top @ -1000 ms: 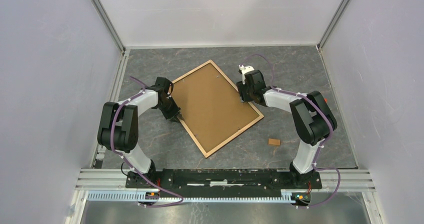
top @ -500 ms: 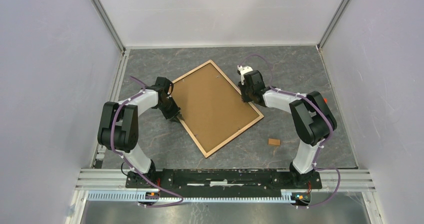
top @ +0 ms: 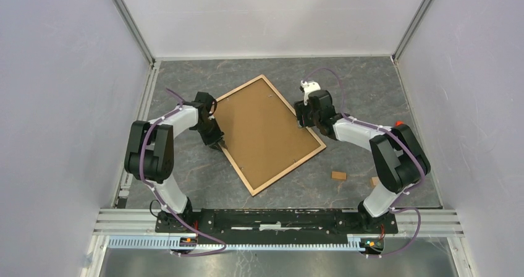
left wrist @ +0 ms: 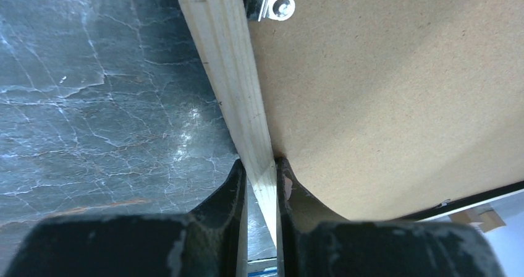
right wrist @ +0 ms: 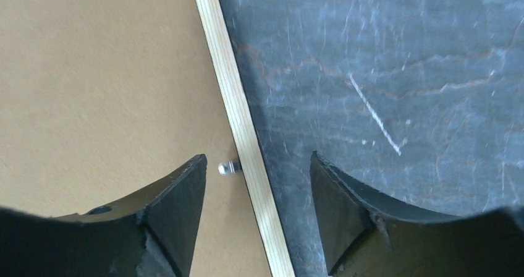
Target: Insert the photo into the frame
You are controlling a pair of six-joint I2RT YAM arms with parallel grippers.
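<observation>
The left gripper (left wrist: 261, 172) is clenched on the left rim of the frame (top: 288, 169). The right gripper (right wrist: 256, 190) stands wide apart, astride the frame's right rim, with one metal clip (right wrist: 227, 167) between its fingers. The one frame lies skewed in the middle of the desk (top: 383, 91), brown backing board (top: 266, 128) upward. Two small wooden blocks (top: 338, 175) sit to its near right.

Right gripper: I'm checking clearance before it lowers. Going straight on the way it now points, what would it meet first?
Probably the frame, whose light wood rim runs between the jaws of the open right gripper. One finger is over the backing board, the other over the table. How far off it is remains unclear.
</observation>
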